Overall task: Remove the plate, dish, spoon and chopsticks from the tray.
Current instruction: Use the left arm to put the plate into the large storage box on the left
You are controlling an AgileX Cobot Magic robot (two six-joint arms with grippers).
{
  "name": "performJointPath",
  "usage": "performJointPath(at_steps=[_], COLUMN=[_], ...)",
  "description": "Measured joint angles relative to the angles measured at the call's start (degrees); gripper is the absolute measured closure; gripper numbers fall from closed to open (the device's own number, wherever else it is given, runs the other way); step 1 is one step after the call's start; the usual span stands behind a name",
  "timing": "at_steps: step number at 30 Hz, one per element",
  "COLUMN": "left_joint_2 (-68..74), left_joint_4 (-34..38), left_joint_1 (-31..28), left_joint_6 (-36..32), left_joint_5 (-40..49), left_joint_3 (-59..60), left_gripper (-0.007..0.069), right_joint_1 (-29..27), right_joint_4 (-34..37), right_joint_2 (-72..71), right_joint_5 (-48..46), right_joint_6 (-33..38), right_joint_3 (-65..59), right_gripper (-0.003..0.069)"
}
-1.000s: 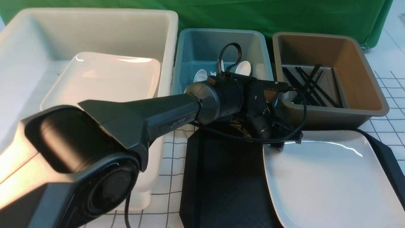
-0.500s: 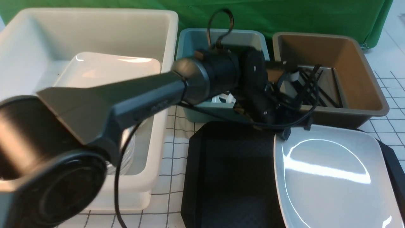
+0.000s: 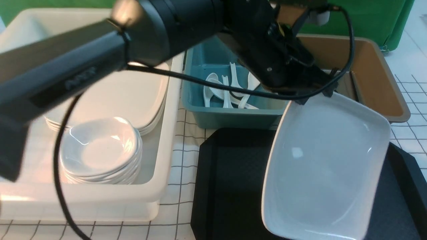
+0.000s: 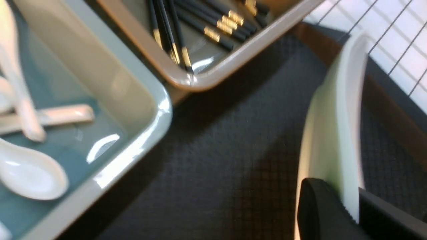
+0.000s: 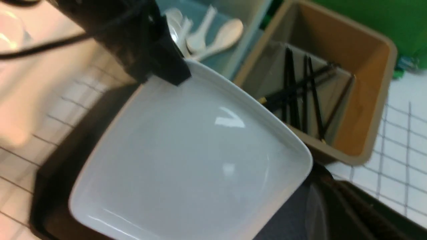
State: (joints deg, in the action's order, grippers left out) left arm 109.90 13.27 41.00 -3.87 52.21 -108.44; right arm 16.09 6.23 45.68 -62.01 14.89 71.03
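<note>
plate (image 3: 325,166): glossy white | tray (image 3: 233,186): black, diamond texture | teal tub (image 3: 233,118) | brown tub (image 3: 373,73) | chopsticks (image 4: 217,28): black, gold ends | spoons (image 4: 30,180): white | tablecloth (image 3: 181,166): white, dark grid | backdrop (image 3: 373,20): green

Motion blur smears the robot's dark left arm (image 3: 83,66) across the upper left of the front view, masking much of the far wall of the big white plastic tub (image 3: 83,196). The large glossy white square plate (image 3: 327,160) covers the middle of the black diamond-textured rectangular tray (image 3: 233,186), which the bottom and right edges crop. Arm and plate screen most of the black gold-tipped chopsticks (image 4: 213,33) in the brown plastic tub (image 3: 377,76).
</note>
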Motion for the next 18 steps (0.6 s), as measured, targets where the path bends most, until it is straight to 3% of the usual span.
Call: performJointPath(at_steps=[4, 9, 17, 18], left_joint_2=[-4.17, -10.55, -18.21, -19.07], left_joint_4=[-0.05, 4.48, 12.14, 13.62], left_joint_1=[-2.58, -10.59, -31.44, -36.49], left_joint_6=[-0.18, -0.23, -1.44, -1.67], left_joint_5=[0.38, 1.59, 3.1, 3.16], left_joint_3=[0.24, 0.24, 0.24, 0.42], left_gripper=[0.0609, 0.0609, 0.0609, 0.0609], right_joint_1=[0.0, 0.0, 1.47, 3.23], right_joint_4=[9.2, 18.41, 21.03, 21.1], right_joint_2=[1.32, 6.46, 16.15, 18.16], right_joint_5=[-1.13, -1.94, -4.25, -4.32], right_joint_6=[5.45, 11.51, 13.63, 13.63], right_joint_3=[2.41, 4.39, 13.0, 15.2], right_gripper=[0.0652, 0.0653, 0.0653, 0.0653])
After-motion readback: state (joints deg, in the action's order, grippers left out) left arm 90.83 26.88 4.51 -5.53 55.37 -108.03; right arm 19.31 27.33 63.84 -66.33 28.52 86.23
